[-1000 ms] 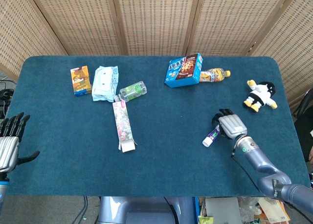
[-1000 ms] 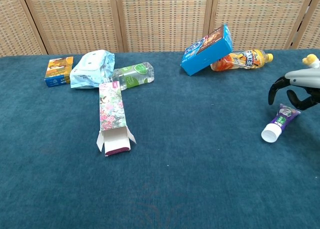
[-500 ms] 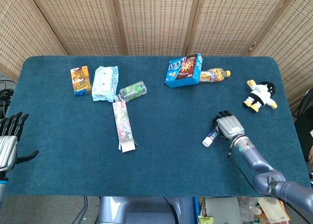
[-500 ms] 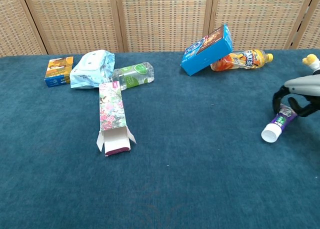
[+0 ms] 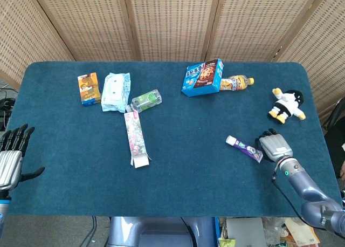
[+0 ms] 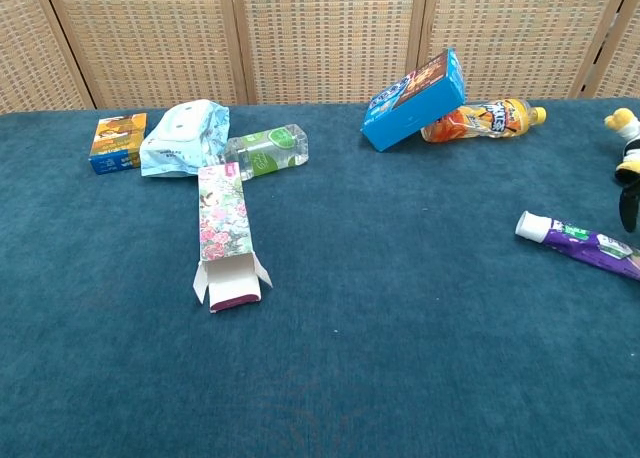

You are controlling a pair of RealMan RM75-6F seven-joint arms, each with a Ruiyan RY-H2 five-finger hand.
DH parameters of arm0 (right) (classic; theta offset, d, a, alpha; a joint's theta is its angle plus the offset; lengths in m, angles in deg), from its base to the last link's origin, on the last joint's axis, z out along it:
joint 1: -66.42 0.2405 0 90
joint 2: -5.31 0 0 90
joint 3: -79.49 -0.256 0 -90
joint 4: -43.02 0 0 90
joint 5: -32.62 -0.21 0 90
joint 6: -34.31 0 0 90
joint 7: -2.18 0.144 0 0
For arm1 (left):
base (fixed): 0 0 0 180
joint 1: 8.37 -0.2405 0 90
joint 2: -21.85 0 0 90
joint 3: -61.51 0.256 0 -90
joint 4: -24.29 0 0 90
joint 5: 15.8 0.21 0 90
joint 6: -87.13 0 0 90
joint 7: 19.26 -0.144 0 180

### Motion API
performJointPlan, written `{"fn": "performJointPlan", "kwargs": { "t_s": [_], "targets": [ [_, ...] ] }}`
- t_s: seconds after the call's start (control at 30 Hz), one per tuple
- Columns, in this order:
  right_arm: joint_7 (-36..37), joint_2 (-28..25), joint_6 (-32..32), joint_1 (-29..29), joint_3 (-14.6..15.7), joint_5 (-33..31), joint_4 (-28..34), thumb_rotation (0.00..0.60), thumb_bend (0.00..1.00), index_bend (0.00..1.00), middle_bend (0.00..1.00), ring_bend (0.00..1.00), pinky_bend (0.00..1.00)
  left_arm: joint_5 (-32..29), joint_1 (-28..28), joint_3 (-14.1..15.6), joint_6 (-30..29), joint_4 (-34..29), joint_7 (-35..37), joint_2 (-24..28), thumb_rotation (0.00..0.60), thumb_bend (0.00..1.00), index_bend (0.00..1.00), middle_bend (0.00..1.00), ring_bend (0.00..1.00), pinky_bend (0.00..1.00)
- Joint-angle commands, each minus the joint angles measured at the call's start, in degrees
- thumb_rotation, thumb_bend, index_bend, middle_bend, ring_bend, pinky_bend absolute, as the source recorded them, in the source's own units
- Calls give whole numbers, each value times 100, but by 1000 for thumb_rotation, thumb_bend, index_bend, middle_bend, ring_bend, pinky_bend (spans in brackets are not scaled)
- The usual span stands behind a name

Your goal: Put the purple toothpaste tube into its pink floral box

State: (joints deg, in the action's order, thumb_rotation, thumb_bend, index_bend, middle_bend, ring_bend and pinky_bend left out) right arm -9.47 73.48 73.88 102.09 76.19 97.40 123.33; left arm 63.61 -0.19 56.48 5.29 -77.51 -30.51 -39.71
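The purple toothpaste tube [image 5: 243,146] [image 6: 585,241] lies flat on the blue table at the right, white cap pointing left. My right hand [image 5: 274,145] sits at the tube's tail end and touches it. Only a dark finger [image 6: 628,203] shows at the chest view's right edge, so a grip is not clear. The pink floral box [image 5: 135,138] [image 6: 225,233] lies left of centre, its open flapped end toward the near edge. My left hand [image 5: 11,160] hangs off the table's near left corner, fingers spread, holding nothing.
Behind the floral box lie an orange carton [image 5: 88,88], a wipes pack [image 5: 115,91] and a green-label bottle [image 5: 145,101]. A blue snack box [image 5: 202,77] leans on an orange drink bottle [image 5: 236,83] at the back. A plush toy [image 5: 287,104] sits far right.
The tube has swung round and shifted right: its cap pointed to the near left before and now points left. My right hand has drawn back toward the right with it.
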Motion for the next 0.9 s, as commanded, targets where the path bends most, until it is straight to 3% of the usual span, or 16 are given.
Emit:
{"fn": "performJointPlan", "kwargs": {
  "t_s": [0.03,0.07,0.1,0.37,0.6,0.77,0.9],
  "targets": [
    [543,-35,1046,-388,-164,522,114,600,130,77,5,0,0,5,-5,0,-19,-5,7,2,600,164,0,0,0,0],
    [750,-16,1279,-491,-240,540,153,600,29,50,0,0,0,7,-1,4,-12,-8,1,0,600,164,0,0,0,0],
    [932,-7,1393,-565,-275,548,186,600,4,47,0,0,0,11,6,12,2,-8,-10,-3,600,164,0,0,0,0],
    [1588,60,839,-664,-375,-236,490,600,0,86,140,91,115,27,17,34,12,-20,-30,-5,600,165,0,0,0,0],
    [1417,516,942,-671,-432,-620,427,600,0,187,228,157,165,-33,48,23,65,-8,-61,-11,600,164,0,0,0,0],
    [1159,862,1036,-600,-511,-904,202,600,106,221,262,186,183,-59,58,16,75,-6,-72,-21,600,164,0,0,0,0],
    [916,1192,1108,-552,-568,-1212,-72,600,133,249,284,207,184,-116,61,-10,72,-2,-55,-10,600,164,0,0,0,0]
  ]
}}
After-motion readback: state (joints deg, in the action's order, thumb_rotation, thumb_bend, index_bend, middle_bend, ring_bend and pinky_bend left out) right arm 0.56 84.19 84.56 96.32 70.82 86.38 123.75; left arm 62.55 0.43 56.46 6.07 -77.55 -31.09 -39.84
